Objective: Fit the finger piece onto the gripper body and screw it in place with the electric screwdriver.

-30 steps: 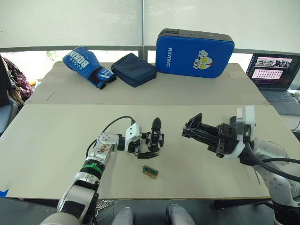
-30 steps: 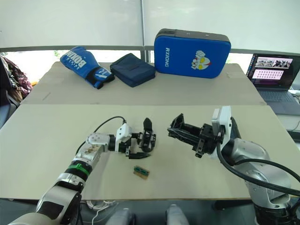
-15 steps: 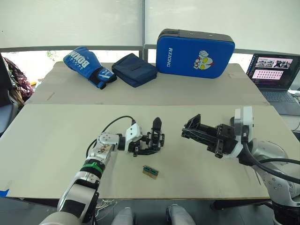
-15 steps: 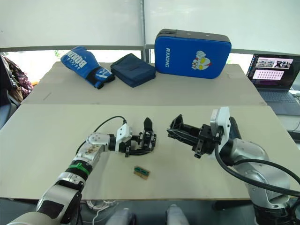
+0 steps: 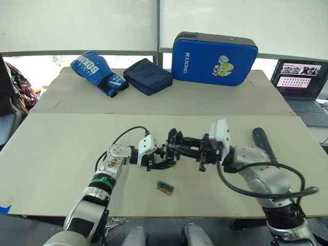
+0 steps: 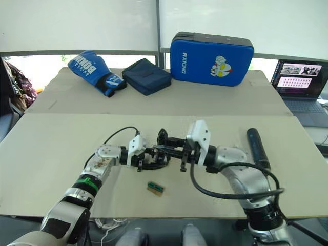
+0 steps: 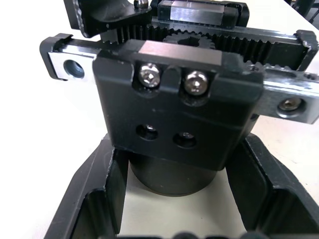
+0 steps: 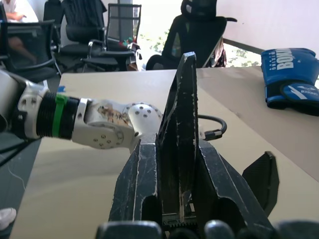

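At the centre of the left eye view, the two robot arms meet over a pale table [image 5: 61, 154]. The left gripper [image 5: 163, 160], reaching in from the lower left, has its black fingers [image 7: 87, 199] closed around the round base of the gripper body [image 5: 170, 151], and the wrist view shows them hugging the dark cylinder under a toothed rack and two bright screw heads. The right gripper [image 5: 177, 145], stretching in from the right of the frame, is clamped on the finger piece [image 8: 180, 134], a scuffed black wedge standing point-up between its fingers in the right wrist view; in the head views it sits right at the top of the gripper body, though whether the two parts touch cannot be told. The electric screwdriver [image 5: 265, 144] lies on the table at the right of the frame, behind the right forearm and apart from both grippers. A small green-and-tan block [image 5: 164, 187] rests just below the meeting point. Along the upper part of the frame lie a blue boxing glove [image 5: 96, 72], a dark blue pouch [image 5: 149, 75] and a blue strike pad [image 5: 214, 51], with an open laptop [image 5: 300, 82] at the right edge.
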Action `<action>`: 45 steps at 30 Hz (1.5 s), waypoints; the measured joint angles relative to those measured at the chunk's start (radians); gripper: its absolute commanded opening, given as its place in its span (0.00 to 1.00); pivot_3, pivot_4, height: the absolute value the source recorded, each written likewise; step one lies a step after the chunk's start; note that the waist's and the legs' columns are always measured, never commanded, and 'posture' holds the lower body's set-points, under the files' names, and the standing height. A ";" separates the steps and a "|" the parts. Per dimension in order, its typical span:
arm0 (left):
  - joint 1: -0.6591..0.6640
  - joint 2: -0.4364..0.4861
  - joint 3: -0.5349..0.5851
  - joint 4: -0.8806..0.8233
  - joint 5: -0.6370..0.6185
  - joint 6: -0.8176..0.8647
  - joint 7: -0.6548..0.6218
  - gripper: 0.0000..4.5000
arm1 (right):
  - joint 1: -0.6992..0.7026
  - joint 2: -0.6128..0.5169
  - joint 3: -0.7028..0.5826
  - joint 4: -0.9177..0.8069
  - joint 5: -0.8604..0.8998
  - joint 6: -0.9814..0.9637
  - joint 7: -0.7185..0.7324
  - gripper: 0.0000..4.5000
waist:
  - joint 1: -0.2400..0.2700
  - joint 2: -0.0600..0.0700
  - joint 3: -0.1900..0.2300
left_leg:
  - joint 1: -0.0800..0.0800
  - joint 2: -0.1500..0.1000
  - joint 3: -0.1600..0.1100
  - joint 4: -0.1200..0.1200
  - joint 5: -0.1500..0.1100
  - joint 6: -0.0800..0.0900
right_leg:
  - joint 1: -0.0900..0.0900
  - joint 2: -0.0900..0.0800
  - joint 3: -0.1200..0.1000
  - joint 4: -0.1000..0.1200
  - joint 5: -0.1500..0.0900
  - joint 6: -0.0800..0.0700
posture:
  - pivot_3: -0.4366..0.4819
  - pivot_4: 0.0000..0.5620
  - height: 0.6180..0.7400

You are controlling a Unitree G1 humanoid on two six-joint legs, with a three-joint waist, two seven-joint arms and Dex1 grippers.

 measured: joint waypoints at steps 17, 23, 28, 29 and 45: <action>0.000 0.001 -0.001 0.000 0.001 0.000 0.000 0.51 | -0.041 0.071 0.083 0.222 -0.125 -0.129 0.081 0.10 | -0.001 0.000 0.000 | 0.000 0.000 0.000 0.000 0.000 0.000 | 0.000 0.000 0.000 0.000 0.000 0.000 | 0.48 0.27 1.00; 0.001 0.004 -0.003 -0.001 0.002 -0.001 -0.002 0.51 | -0.041 0.080 0.082 0.254 -0.130 -0.162 0.090 0.10 | -0.001 0.000 0.000 | 0.001 0.000 0.000 0.000 0.000 0.000 | 0.001 0.000 0.000 0.000 0.000 0.000 | 0.48 0.27 1.00; 0.008 0.007 -0.004 -0.009 0.002 -0.001 -0.001 0.51 | -0.041 0.076 0.081 0.257 -0.128 -0.166 0.101 0.10 | -0.003 0.000 0.000 | 0.002 0.000 0.000 0.000 0.000 0.000 | 0.001 0.000 0.000 0.000 0.000 0.000 | 0.48 0.27 1.00; 0.010 0.008 -0.004 -0.013 0.002 -0.001 0.000 0.51 | -0.041 0.072 0.080 0.257 -0.125 -0.166 0.102 0.10 | -0.003 0.000 0.000 | 0.002 0.000 0.000 0.000 0.000 0.000 | 0.001 0.000 0.000 0.000 0.000 0.000 | 0.48 0.27 1.00; 0.040 0.021 -0.011 -0.057 0.001 0.009 0.010 0.51 | -0.054 0.066 0.072 0.256 -0.115 -0.107 0.102 0.10 | -0.006 0.001 0.000 | 0.002 0.000 0.000 0.000 0.000 0.000 | 0.001 0.000 0.000 0.001 0.000 0.000 | 0.48 0.27 1.00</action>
